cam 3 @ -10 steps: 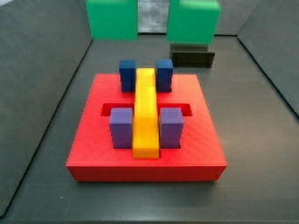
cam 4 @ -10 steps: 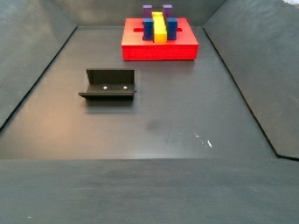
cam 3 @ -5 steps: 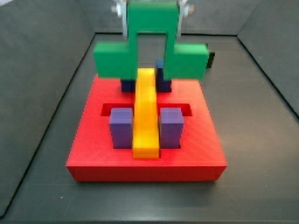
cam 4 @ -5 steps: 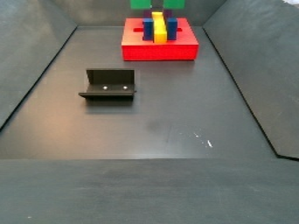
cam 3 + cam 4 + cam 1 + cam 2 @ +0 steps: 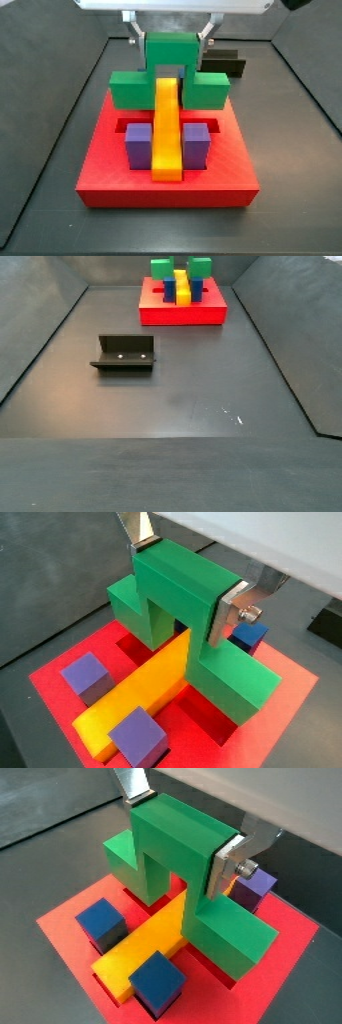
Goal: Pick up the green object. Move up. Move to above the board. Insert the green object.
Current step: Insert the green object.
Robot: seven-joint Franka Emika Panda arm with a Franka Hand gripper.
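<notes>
The claw (image 5: 171,42) is clamped on the green object (image 5: 168,78), its silver fingers (image 5: 238,604) pressed against the sides of the raised middle part, as both wrist views show. In a side view the claw sits at the upper centre of the frame, over the middle of the board (image 5: 235,158). Half a second ago the green piece hung higher, well clear of the yellow bar (image 5: 166,130); a second ago it was only partly in frame at the top. Now it has dropped so that its two legs straddle the middle of the yellow bar, hiding the blue blocks that showed at the far end before. In a wrist view the legs reach down beside the bar toward the red recesses (image 5: 203,968), though whether they have bottomed out cannot be told. The purple blocks (image 5: 138,146) at the near end are untouched. The fixture (image 5: 124,353) stands well apart on the floor. Judging by this, the insertion is under way and nearly finished; pressing down fully and releasing probably remain.
</notes>
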